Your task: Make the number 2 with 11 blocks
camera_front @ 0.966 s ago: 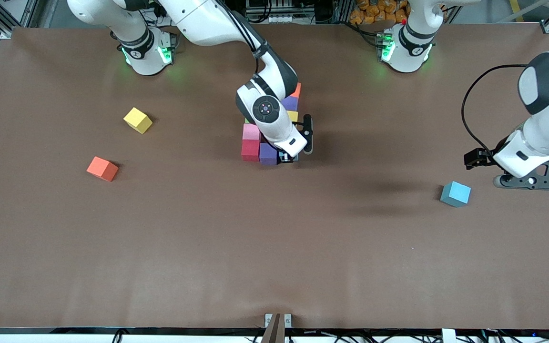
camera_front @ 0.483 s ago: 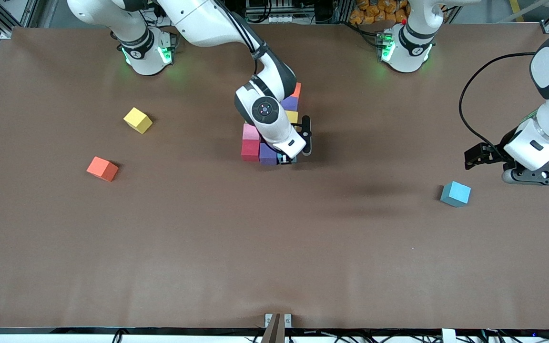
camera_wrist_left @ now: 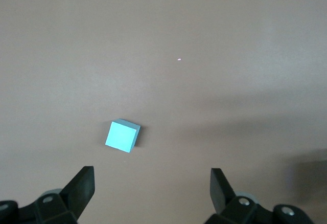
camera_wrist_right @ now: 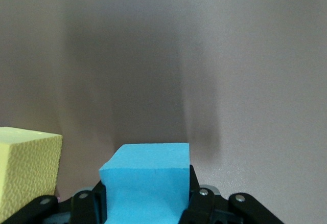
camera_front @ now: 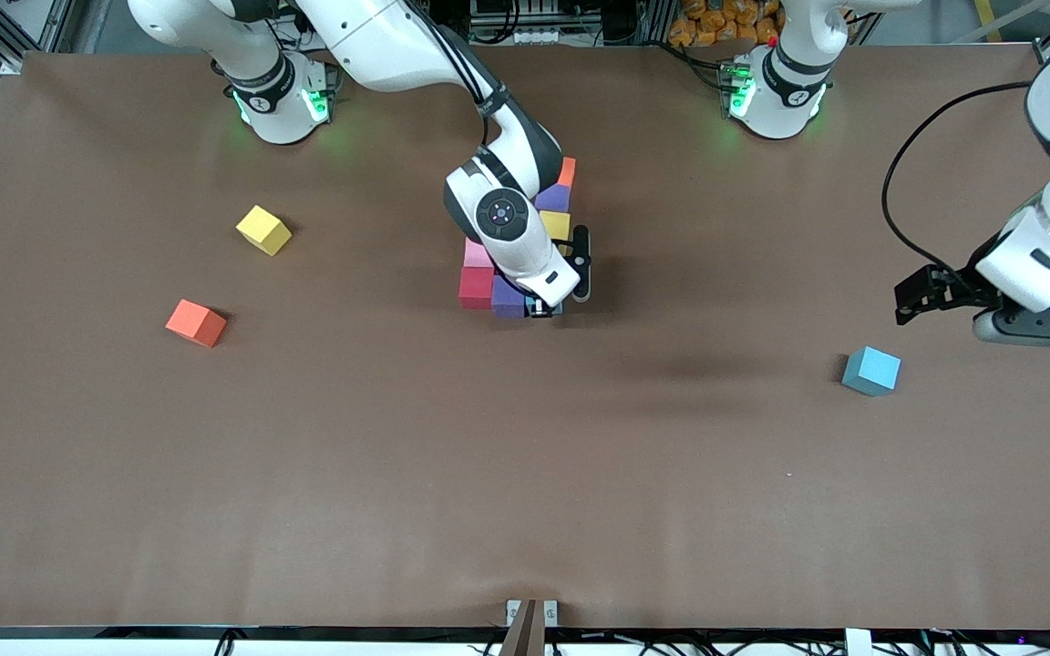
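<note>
Roughly two-thirds done by the look of it: the number 2 (camera_front: 516,251) is partly built at upper centre of the front view, while 3 loose blocks, a yellow block (camera_front: 263,230), an orange block (camera_front: 196,322) and a light blue block (camera_front: 871,370), are yet to be added. The right gripper (camera_front: 543,308) is clamped on a blue block (camera_wrist_right: 145,183) at the digit's lower edge, a grip only made clear in the right wrist view, with a yellow cube (camera_wrist_right: 28,170) just beside it. The left gripper (camera_wrist_left: 152,193) is seen spread wide and empty over the table (camera_front: 525,474) at right, the light blue block framed both in the front view and in its own wrist view.
</note>
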Robot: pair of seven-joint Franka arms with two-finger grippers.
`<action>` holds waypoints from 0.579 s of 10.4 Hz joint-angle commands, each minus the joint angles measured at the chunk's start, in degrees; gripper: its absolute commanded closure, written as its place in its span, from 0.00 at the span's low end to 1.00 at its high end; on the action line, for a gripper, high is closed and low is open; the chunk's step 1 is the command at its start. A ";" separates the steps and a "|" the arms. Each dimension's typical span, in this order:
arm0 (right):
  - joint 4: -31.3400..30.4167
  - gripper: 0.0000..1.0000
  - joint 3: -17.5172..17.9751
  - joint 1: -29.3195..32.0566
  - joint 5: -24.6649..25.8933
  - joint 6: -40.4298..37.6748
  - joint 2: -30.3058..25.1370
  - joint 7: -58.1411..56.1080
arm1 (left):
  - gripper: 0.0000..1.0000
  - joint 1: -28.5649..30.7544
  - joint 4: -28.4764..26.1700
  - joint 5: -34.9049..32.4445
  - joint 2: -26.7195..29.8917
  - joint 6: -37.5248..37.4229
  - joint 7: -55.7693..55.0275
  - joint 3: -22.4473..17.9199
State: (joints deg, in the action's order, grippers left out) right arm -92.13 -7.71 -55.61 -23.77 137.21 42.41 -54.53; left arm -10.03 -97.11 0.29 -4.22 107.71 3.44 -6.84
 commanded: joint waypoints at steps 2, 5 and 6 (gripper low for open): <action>-1.74 0.00 0.50 1.30 1.18 -0.28 -1.10 1.36 | 0.00 0.36 3.68 1.29 1.06 -4.79 -1.57 0.86; -1.57 0.00 0.59 2.09 1.09 -4.39 -2.85 1.45 | 0.00 1.59 7.36 0.59 1.24 -11.36 -8.53 4.47; -1.57 0.00 0.59 2.26 1.09 -6.50 -4.08 1.27 | 0.00 1.68 8.42 0.50 1.24 -13.47 -8.53 4.47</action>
State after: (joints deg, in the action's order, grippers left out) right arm -92.44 -7.78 -54.15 -23.55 133.74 41.70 -53.97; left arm -9.45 -91.19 0.38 -3.20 98.01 -4.43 -3.11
